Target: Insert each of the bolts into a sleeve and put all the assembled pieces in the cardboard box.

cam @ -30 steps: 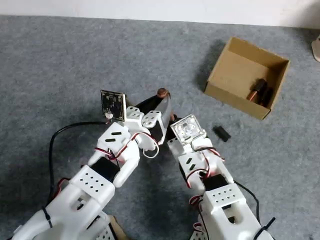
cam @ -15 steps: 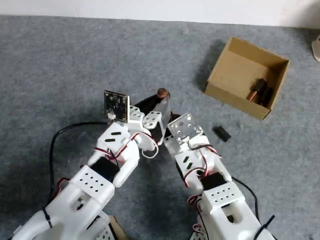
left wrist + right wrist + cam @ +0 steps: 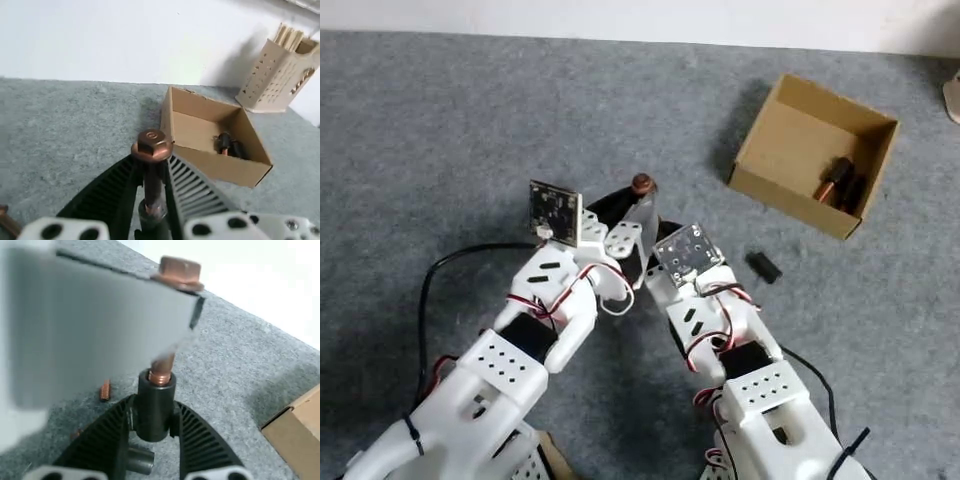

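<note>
Surroundings as I see them from my station. Bench [image 3: 440, 130]: covered with a grey, felt-like mat. Wall [image 3: 620, 15]: plain white, running along the bench's far edge. Holder [image 3: 280, 75]: pale beige, perforated with small triangular holes, standing on the bench near the wall. Light wooden sticks [image 3: 287, 34] rise from its open top. Pale beige object [image 3: 952, 97] at the high view's right border: too cropped for me to identify.

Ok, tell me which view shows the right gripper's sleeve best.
The right wrist view: the sleeve sits clamped in the right gripper, with the bolt at its mouth. The left wrist view catches at most a dark rim under the bolt; the high view gives the bolt head from above.
</note>
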You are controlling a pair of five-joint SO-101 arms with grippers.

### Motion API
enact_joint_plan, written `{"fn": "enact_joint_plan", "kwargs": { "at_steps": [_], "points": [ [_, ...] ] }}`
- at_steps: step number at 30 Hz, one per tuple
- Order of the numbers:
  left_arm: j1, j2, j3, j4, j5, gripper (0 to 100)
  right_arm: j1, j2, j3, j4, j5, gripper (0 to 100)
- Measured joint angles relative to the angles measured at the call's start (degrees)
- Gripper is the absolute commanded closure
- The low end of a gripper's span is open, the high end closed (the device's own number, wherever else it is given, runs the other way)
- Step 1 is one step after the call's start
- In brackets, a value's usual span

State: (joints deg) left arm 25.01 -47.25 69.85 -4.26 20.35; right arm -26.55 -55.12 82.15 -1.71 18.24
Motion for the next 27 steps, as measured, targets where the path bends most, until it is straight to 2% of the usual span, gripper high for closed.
{"fn": "enact_joint_plan", "kwargs": {
  "at_steps": [4, 7, 14, 21, 27],
  "points": [
    [0.26, 0.00, 2.20, 6.51, -2.11, 72, -0.18, 0.00, 0.00, 0.00, 0.09, 99.4],
    [1.67, -0.09, 2.99, 10.64, -0.09, 65, -0.18, 0.09, 0.09, 0.09, 0.18, 99.4],
    [1.85, -0.70, 2.90, 13.36, 0.97, 66, 0.00, 0.00, 0.09, 0.09, 0.18, 99.4],
    [2.02, -0.18, 2.11, 13.45, 1.76, 66, 5.71, 0.00, 0.18, 0.44, 0.26, 99.4],
    [2.02, -0.53, 2.11, 19.34, 6.07, 66, 12.84, 0.09, -5.89, 13.01, -3.43, 99.4]
  ]
}}
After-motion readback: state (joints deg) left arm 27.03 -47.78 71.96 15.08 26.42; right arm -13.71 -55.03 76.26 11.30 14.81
